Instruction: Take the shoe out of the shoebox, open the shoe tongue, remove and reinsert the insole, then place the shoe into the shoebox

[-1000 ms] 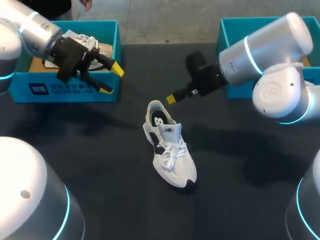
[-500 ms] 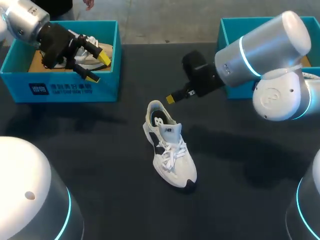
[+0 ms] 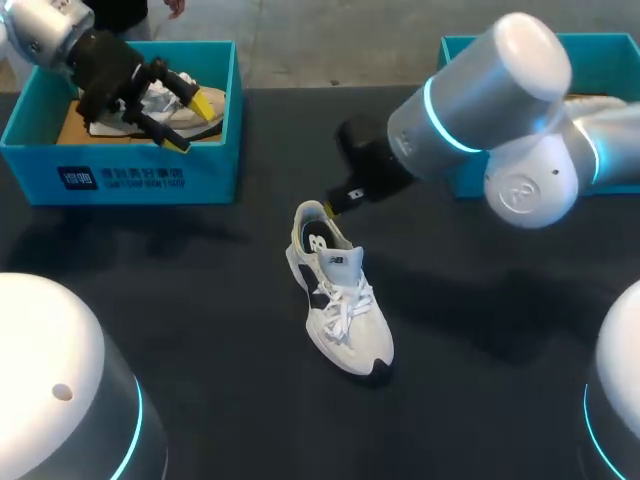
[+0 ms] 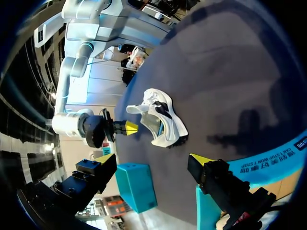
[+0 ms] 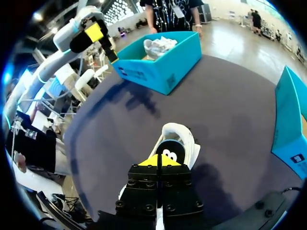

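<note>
A white sneaker (image 3: pixel 340 300) with dark side panels lies on the dark table, heel toward the far side. My right gripper (image 3: pixel 333 204) is shut and empty, hovering just above the heel collar. In the right wrist view its joined yellow tips (image 5: pixel 158 161) sit over the sneaker's opening (image 5: pixel 178 139). My left gripper (image 3: pixel 192 122) stands open over the left teal shoebox (image 3: pixel 130 178), near a second pale shoe (image 3: pixel 165 100) inside it. The left wrist view shows its open gripper (image 4: pixel 152 160) high above the table, with the sneaker (image 4: pixel 160 120) and my right gripper (image 4: pixel 128 127) far ahead.
A second teal shoebox (image 3: pixel 455 60) stands at the far right, mostly hidden behind my right arm. The left shoebox (image 5: pixel 160 60) and my left gripper (image 5: pixel 96 36) show ahead in the right wrist view, the right box's wall (image 5: pixel 290 115) beside.
My left gripper, still open, has drawn back from the left shoebox's front edge to over its inside. My right gripper has moved left and down toward the sneaker's heel.
</note>
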Controlling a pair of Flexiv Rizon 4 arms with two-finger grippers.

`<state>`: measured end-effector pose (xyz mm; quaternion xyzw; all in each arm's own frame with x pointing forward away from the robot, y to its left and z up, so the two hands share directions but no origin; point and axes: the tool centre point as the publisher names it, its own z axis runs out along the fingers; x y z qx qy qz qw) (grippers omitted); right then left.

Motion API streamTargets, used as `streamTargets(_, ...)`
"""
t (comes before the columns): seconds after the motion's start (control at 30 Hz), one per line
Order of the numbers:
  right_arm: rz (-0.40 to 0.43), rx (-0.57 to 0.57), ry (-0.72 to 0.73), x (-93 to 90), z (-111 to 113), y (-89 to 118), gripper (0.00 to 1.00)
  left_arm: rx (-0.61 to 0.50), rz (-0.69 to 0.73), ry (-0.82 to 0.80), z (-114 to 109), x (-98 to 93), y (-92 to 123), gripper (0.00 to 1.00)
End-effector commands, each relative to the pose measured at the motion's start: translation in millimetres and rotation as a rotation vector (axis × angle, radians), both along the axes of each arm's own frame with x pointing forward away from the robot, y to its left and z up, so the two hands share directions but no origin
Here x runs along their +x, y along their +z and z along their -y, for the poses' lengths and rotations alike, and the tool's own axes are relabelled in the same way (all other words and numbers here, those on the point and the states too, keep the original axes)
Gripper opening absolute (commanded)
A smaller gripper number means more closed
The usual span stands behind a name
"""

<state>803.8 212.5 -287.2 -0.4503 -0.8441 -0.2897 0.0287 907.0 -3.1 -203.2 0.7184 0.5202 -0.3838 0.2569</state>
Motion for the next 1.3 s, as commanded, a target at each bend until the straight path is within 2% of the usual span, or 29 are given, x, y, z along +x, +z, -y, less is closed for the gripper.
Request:
streamTargets(0.03,0.025,-0.129,-0.06,-4.4,-5.1,-0.1,0.0,0.016,0.007,0.013,-1.3,5.6,1.4,1.0)
streamTargets(0.3,-0.035,-0.247,-0.083,-21.8,-1.7,-8.5,0.0,0.052,0.019,0.105,-9.6,16.4,3.2,1.0)
streamTargets(1.17,-0.035,-0.247,-0.083,-21.8,-1.7,-8.5,0.0,0.052,0.019,0.105,-9.6,16.4,3.2,1.0)
streamTargets(1.3,-0.074,-0.298,-0.118,-16.9,-6.8,-16.3,0.0,0.052,0.019,0.105,-9.6,16.4,3.2,1.0)
